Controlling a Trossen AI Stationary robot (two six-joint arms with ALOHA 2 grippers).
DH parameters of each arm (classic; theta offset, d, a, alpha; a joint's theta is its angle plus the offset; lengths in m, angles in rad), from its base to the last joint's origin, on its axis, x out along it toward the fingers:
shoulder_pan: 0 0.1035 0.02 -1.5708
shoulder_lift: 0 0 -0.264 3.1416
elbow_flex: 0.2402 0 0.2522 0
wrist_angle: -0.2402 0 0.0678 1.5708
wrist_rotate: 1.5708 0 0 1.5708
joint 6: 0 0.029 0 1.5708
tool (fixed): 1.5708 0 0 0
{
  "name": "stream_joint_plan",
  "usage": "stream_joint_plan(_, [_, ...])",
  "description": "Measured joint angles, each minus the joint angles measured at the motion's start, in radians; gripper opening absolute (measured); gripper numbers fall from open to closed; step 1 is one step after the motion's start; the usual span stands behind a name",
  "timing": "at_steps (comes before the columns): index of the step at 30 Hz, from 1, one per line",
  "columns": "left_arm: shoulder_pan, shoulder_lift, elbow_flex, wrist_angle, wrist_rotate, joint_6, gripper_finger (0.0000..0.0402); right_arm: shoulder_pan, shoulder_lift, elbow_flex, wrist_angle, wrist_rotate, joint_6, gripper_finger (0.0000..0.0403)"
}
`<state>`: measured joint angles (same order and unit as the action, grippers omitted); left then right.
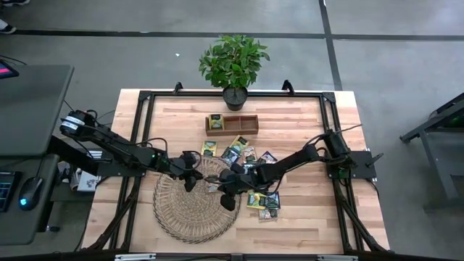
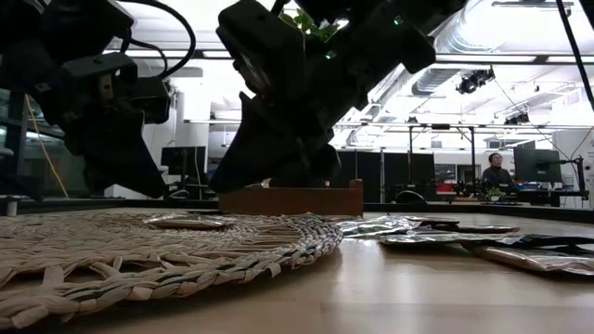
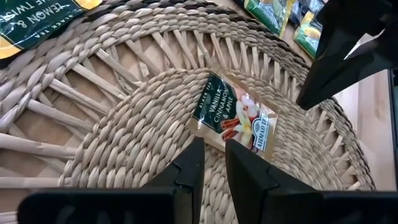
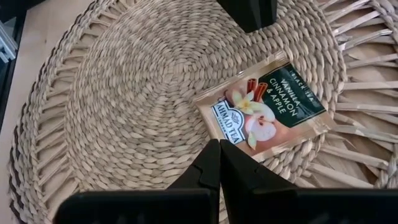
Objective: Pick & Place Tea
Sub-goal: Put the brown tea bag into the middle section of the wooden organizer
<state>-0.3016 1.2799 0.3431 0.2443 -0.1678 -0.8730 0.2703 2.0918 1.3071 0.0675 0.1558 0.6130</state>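
**Sachet on the wicker mat, both grippers above**

Nearest the low camera, the wicker mat (image 2: 158, 255) covers the wooden table (image 2: 418, 288); an office room lies behind. Left gripper (image 3: 213, 155), frame left, hovers with fingers slightly parted, gripping nothing. Right gripper (image 4: 219, 163) hangs with fingers pressed together. The tea sachet (image 4: 264, 106) reads "Vanilla, Cinnamon & Apple", lying mid-mat.

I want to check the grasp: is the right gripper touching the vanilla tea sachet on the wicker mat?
Cannot tell. In the right wrist view the shut right gripper sits at the sachet edge; no gap or contact shows plainly.
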Motion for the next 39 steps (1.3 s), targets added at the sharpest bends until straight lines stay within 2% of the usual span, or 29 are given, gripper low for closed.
stream_joint_plan(16, [0.000,0.000,0.000,-0.002,-0.010,0.000,0.0062,-0.003,0.024,-0.001,0.021,0.020,0.026,0.0000])
stream_joint_plan(31, [0.000,0.000,0.000,0.000,-0.035,-0.026,0.0062,-0.009,0.106,0.003,0.063,-0.051,0.114,0.0000])
stream_joint_plan(39, [0.001,0.014,0.001,-0.007,-0.060,-0.212,0.0062,-0.009,0.109,0.003,0.062,-0.054,0.118,0.0000])
